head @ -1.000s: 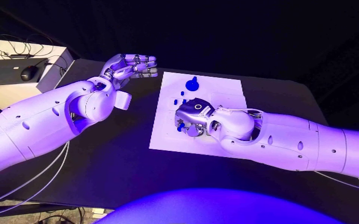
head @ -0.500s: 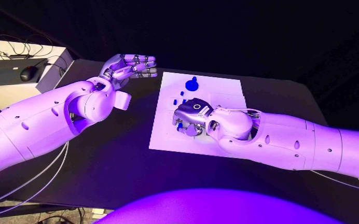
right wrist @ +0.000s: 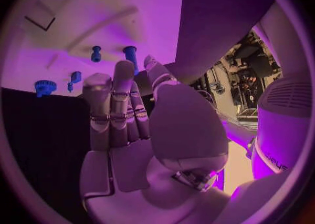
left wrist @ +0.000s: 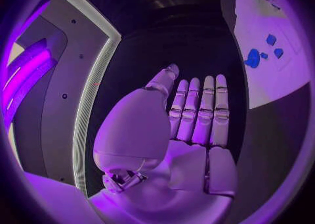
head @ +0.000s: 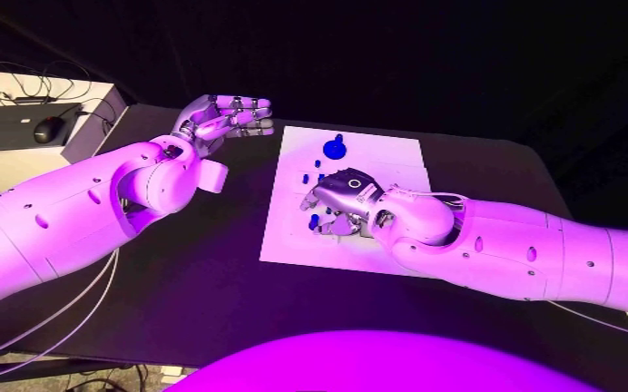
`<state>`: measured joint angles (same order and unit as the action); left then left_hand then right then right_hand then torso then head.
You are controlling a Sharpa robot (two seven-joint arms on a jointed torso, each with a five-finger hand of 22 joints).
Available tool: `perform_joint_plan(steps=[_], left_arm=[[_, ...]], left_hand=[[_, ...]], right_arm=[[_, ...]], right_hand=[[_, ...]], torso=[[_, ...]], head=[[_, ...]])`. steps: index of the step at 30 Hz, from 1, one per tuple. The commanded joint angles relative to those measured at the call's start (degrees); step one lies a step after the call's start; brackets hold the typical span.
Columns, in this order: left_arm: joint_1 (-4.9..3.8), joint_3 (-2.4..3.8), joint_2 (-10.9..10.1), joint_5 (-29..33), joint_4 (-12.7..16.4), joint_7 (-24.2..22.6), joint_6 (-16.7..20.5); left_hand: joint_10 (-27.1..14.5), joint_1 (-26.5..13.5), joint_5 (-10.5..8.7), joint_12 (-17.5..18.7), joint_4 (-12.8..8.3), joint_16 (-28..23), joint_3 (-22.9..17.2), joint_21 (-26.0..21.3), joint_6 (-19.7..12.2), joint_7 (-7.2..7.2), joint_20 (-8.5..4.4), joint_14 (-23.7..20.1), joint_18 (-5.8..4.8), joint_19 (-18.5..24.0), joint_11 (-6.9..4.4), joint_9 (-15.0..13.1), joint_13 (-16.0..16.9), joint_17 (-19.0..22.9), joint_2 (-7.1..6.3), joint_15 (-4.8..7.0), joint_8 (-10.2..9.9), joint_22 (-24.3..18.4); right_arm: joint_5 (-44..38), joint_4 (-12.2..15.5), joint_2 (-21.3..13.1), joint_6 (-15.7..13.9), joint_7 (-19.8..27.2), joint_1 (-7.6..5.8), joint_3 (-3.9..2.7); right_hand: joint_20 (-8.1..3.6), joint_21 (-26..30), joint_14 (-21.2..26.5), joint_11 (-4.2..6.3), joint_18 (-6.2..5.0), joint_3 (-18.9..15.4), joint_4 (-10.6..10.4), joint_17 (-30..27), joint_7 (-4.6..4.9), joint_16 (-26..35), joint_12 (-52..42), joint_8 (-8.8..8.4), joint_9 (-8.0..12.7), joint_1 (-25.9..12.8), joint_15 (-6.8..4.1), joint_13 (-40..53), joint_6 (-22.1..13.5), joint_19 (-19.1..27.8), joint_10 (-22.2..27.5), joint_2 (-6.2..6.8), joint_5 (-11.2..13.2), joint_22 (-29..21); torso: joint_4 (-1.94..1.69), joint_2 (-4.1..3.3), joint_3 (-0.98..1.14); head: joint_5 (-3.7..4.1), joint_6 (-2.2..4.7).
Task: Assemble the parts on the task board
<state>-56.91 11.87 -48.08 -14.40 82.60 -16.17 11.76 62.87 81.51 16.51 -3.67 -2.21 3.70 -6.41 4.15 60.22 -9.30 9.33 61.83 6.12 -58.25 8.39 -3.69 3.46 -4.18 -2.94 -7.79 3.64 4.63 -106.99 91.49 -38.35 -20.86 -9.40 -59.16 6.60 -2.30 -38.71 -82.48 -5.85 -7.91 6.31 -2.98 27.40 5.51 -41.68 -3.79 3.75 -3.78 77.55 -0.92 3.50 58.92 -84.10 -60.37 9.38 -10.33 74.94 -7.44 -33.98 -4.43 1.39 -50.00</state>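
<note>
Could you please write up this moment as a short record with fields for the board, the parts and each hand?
board: white task board lying flat on the black table
parts: blue gear-like part on the board's far side; small blue pegs near the right hand
left hand: left hand raised over the table beside the board, fingers together, holding nothing
right hand: right hand low over the board among the pegs; whether it grips one cannot be told

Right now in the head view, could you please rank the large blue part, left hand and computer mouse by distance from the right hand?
1. Large blue part, on the task board's far end, just beyond the right hand.
2. Left hand, raised past the board's left edge.
3. Computer mouse, far left, off the table.
</note>
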Motion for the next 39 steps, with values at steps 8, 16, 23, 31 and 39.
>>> perform_joint_plan(steps=[8, 16, 23, 31, 39], left_arm=[[0.04, 0.03, 0.1, 0.2, -0.2, -0.3, -1.1], [0.33, 0.03, 0.1, 0.3, -0.7, -0.8, -1.3], [1.03, 0.02, 0.0, 0.5, -0.7, -1.3, -1.6], [1.51, 0.03, -0.1, 0.5, -0.7, -1.4, -1.7], [1.75, 0.03, -0.2, 0.6, -0.6, -1.3, -1.7]], left_hand=[[-0.4, 0.5, 0.14, 0.1, 0.3, 0.3, 0.1, 0.3, 0.0, -0.34, 0.03, -0.3, -0.72, -0.5, -0.02, 0.1, -0.1, 0.1, 0.21, 0.0, 0.0, -0.1], [0.0, 0.5, 0.13, 0.1, 0.4, 0.4, 0.2, 0.4, -0.2, 0.11, 0.0, 0.0, -0.65, -0.6, -0.2, 0.1, -0.1, 0.0, 0.23, 0.13, 0.0, 0.0], [0.6, 0.5, 0.11, 0.1, 0.4, 0.4, 0.0, 0.5, -0.3, 0.5, -0.1, 0.4, -0.63, -0.8, -0.42, 0.1, -0.1, 0.0, 0.26, 0.27, 0.0, 0.0], [0.6, 0.5, 0.11, 0.1, 0.4, 0.4, 0.0, 0.5, -0.3, 0.5, -0.1, 0.4, -0.63, -0.8, -0.42, 0.1, -0.1, 0.0, 0.26, 0.27, 0.0, 0.0], [0.6, 0.5, 0.15, 0.1, 0.5, 0.3, -0.2, 0.5, -0.2, 0.42, -0.15, 0.4, -0.68, -0.8, -0.42, 0.1, -0.1, 0.0, 0.19, 0.28, 0.0, 0.0]], right_arm=[[23.3, 3.6, -7.4, -10.7, 6.2, -1.79, -1.14], [42.2, 4.7, -14.9, -2.7, 5.5, -4.87, -1.45], [45.8, 4.6, -19.9, 6.5, -4.5, -5.73, -1.47], [42.3, 5.8, -22.7, 13.6, -14.6, -5.8, -1.25], [39.9, 6.6, -22.9, 17.9, -22.2, -5.67, -0.5]], right_hand=[[-0.2, -5.4, -1.2, 0.57, 0.34, 0.3, 0.5, 0.6, 3.66, -2.4, -1.1, -0.14, -0.1, 1.0, -0.3, -0.1, 1.0, -3.4, -5.8, -2.37, -1.8, 1.3], [-3.01, -16.4, -1.8, 5.62, 2.77, -3.6, 2.2, 1.8, 1.1, -3.7, -15.7, 2.18, -0.7, -3.2, -3.5, 12.0, 3.8, -3.9, -17.7, -4.87, -3.3, 5.3], [-4.11, -20.5, 0.1, 7.68, 3.07, -10.6, -0.2, 21.5, -2.44, -24.0, -54.6, 11.39, -13.7, -12.1, -4.35, 55.6, 4.9, -4.1, -10.7, -10.84, -7.0, 6.6], [-3.91, -29.0, -0.2, 7.87, 3.75, -13.0, -0.9, 30.0, -3.23, -28.4, -56.4, 13.41, -29.9, -17.1, -4.45, 65.6, 2.2, -4.4, -14.1, -12.04, -8.5, 9.0], [-3.96, -30.4, -0.6, 7.96, 3.92, -13.5, -1.7, 32.4, -3.33, -28.3, -54.2, 9.46, -35.5, -18.7, -4.55, 69.3, 3.4, -4.5, -15.3, -11.27, -7.7, 9.6]], torso=[[0.14, 0.09, 0.04], [0.5, 0.37, 0.1], [0.84, 0.68, 0.29], [0.88, 0.66, 0.23], [0.87, 0.75, 0.02]], head=[[1.02, 0.78], [3.04, 1.46], [4.18, 1.59], [5.01, 1.32], [5.7, 1.19]])
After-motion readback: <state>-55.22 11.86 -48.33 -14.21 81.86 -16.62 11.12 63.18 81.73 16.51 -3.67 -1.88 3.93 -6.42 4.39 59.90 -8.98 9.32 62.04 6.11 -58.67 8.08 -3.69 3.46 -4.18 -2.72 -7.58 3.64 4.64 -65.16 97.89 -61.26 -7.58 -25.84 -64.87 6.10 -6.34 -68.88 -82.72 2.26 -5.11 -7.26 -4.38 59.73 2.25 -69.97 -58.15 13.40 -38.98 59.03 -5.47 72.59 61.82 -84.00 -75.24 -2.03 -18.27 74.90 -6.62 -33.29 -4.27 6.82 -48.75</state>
